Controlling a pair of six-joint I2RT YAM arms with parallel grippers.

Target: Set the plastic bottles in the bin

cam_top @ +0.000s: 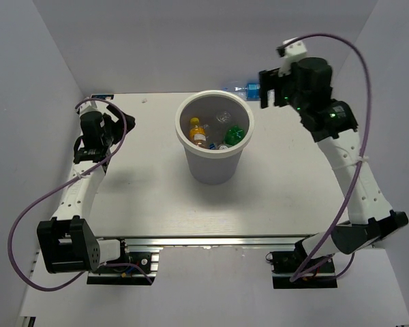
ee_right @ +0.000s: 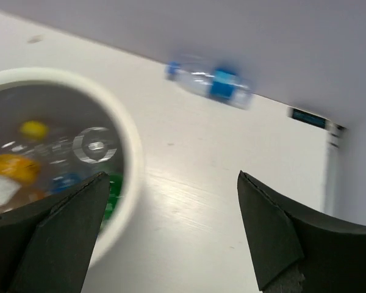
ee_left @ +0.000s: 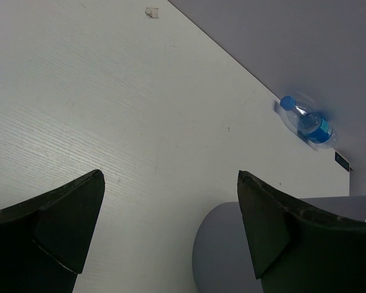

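Observation:
The white bin [cam_top: 215,167] stands mid-table and holds several bottles: an orange one [cam_top: 197,130], a green one [cam_top: 234,134] and clear ones. One clear bottle with a blue label [cam_top: 244,88] lies on the table by the back wall, also in the left wrist view [ee_left: 307,122] and the right wrist view [ee_right: 208,81]. My right gripper [cam_top: 267,92] is open and empty, raised just right of that bottle; its view shows the bin's rim [ee_right: 125,152] at left. My left gripper [cam_top: 114,126] is open and empty over the left of the table.
White walls enclose the table on the left, back and right. A small dark tag [ee_right: 307,117] sits at the foot of the back wall. The bin's side [ee_left: 222,250] shows in the left wrist view. Purple cables loop from both arms.

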